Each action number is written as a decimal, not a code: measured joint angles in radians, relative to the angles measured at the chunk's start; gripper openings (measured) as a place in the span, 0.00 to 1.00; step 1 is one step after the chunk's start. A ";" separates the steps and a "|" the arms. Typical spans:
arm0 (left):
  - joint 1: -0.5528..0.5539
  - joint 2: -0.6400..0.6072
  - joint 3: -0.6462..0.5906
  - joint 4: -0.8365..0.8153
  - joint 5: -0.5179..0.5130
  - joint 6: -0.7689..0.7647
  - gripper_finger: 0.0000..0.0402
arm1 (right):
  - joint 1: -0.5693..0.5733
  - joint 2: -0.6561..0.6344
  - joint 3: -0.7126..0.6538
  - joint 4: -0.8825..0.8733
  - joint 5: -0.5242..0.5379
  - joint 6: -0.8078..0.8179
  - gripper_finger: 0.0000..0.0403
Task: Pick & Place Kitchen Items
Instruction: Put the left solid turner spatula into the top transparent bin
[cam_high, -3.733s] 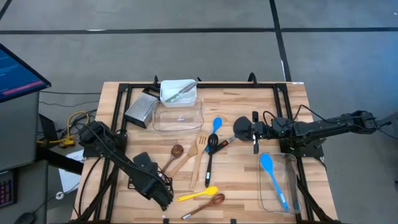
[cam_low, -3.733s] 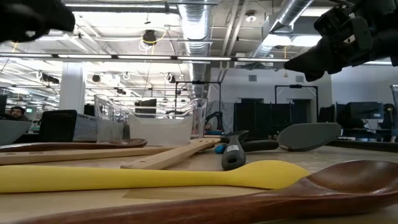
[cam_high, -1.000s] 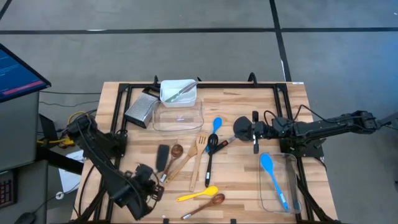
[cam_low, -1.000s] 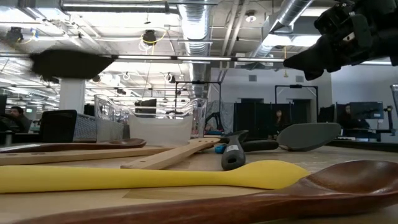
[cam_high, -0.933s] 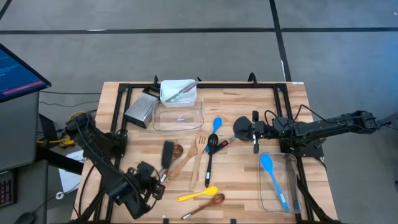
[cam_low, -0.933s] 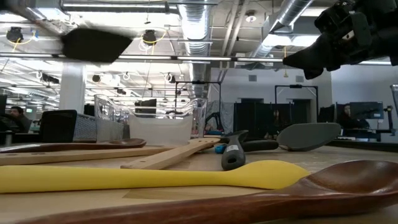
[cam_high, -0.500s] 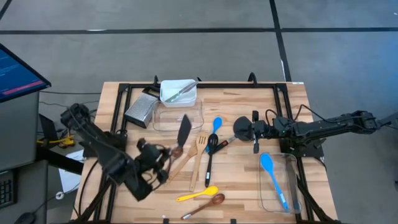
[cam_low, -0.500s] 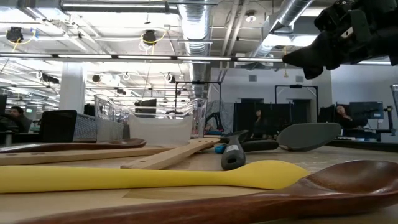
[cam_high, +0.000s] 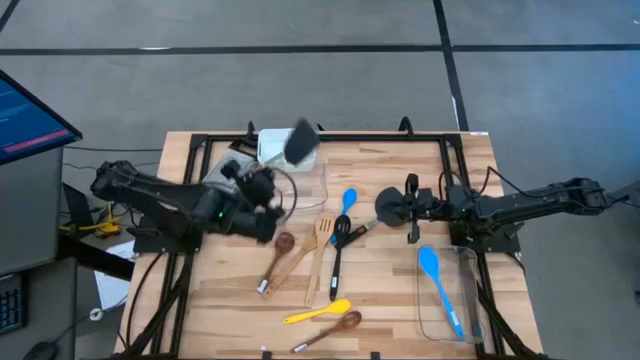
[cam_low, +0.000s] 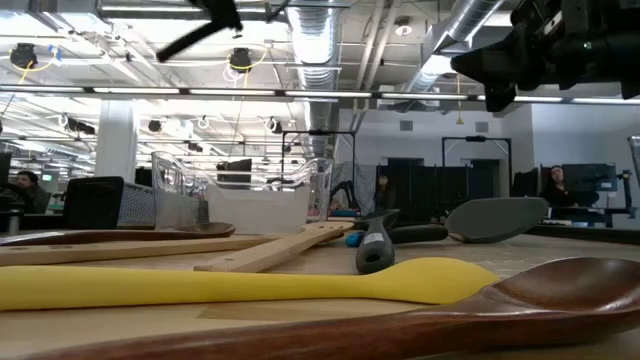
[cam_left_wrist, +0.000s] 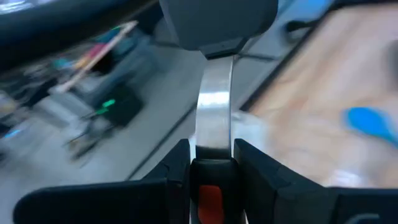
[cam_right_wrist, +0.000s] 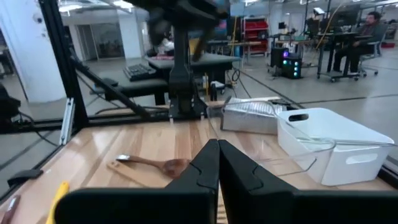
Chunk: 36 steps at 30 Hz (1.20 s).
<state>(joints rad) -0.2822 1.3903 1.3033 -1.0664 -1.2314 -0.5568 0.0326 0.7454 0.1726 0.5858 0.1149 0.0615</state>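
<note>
1. The left gripper (cam_left_wrist: 211, 163) is clamped on the handle of a black spatula (cam_high: 299, 144). The left wrist view shows both fingers (cam_left_wrist: 177, 163) pressed against the top of the handle, with the dark blade standing out ahead of them.

2. In the high view this gripper (cam_high: 268, 190) sits over the back left part of the table (cam_high: 390, 170). The spatula blade is raised in the air above the white tub (cam_high: 272, 148) and the clear tub (cam_high: 318, 185).

3. The step in hand looks like carrying the spatula to one of those tubs. I cannot tell which is meant. The white tub already holds a small knife (cam_right_wrist: 339, 140).

4. To do it well, slow the swing before lowering, so the long tool settles. Bring the blade down inside the walls first, tilt the handle along the tub's long side, and release only when it rests on something.

5. The metal grater (cam_high: 222, 172) lies just beside the tubs under the arm, so the wrist should come down clear of it.

6. The right gripper (cam_right_wrist: 217, 163) is fully closed and holds nothing. It waits over the right middle of the table (cam_high: 412, 208), near a grey-bladed spatula (cam_high: 388, 207).

7. Loose items lie mid-table: a blue spoon (cam_high: 348, 200), a wooden turner (cam_high: 320, 250), a wooden spoon (cam_high: 277, 255), a yellow spoon (cam_high: 318, 312) and a dark wooden spoon (cam_high: 334, 326). Another blue spoon (cam_high: 440, 285) lies in the clear tub (cam_high: 470, 262) at the right.
</note>
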 joint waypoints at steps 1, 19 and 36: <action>0.032 -0.007 -0.025 0.007 -0.009 -0.001 0.18 | 0.000 0.000 0.000 -0.001 0.004 0.000 0.00; 0.369 -0.171 -0.518 1.037 0.662 0.648 0.17 | 0.000 0.000 0.000 -0.002 0.018 0.019 0.00; 0.521 -0.130 -0.724 1.221 0.770 0.468 0.12 | 0.005 0.001 0.000 -0.055 0.019 -0.004 0.00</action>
<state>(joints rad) 0.2393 1.2601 0.5796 0.1543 -0.4613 -0.0884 0.0376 0.7460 0.1726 0.5312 0.1337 0.0571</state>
